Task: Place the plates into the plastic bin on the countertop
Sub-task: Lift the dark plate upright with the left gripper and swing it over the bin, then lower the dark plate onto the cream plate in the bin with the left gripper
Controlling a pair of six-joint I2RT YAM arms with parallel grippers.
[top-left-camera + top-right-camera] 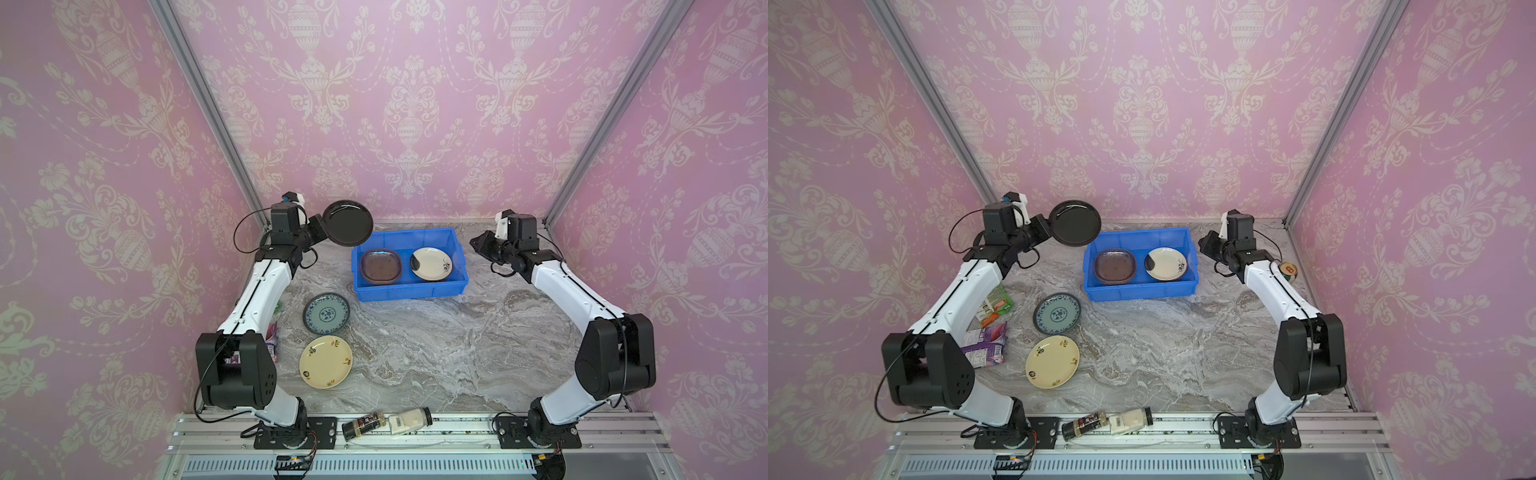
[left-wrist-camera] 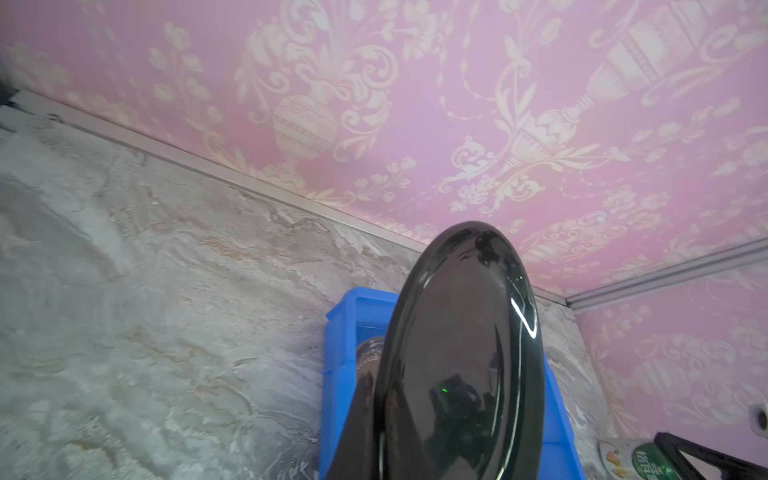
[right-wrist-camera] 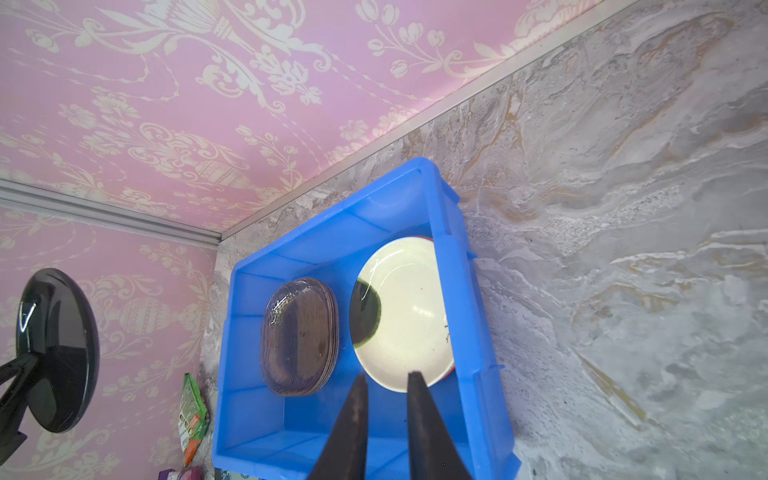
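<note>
Over the bin's far-left corner, your left tool [image 1: 321, 231] is clamped tight on the rim of the black plate [image 1: 348, 222]. The plate hangs in the air, clear of the worktop [image 1: 436, 345] and tilted well off level, with its glossy face turned toward the top views.

Just below it, the blue plastic bin [image 1: 409, 291] sits at the back of the marbled worktop, close to the rear wall. Inside it you have a stack of brownish translucent square plates [image 1: 381, 266] on the left and a cream plate [image 1: 432, 264] on the right, side by side.

Your right tool [image 3: 384, 376] hovers by the bin's right end. Its jaws stand a narrow gap apart with nothing between them.

Two more plates lie flat on the worktop beside your left arm, close together. One is a teal-patterned plate [image 1: 326, 312]. The other, a cream flowered plate [image 1: 325, 361], lies just in front of it, nearer the rail. I cannot tell whether their rims touch.
</note>
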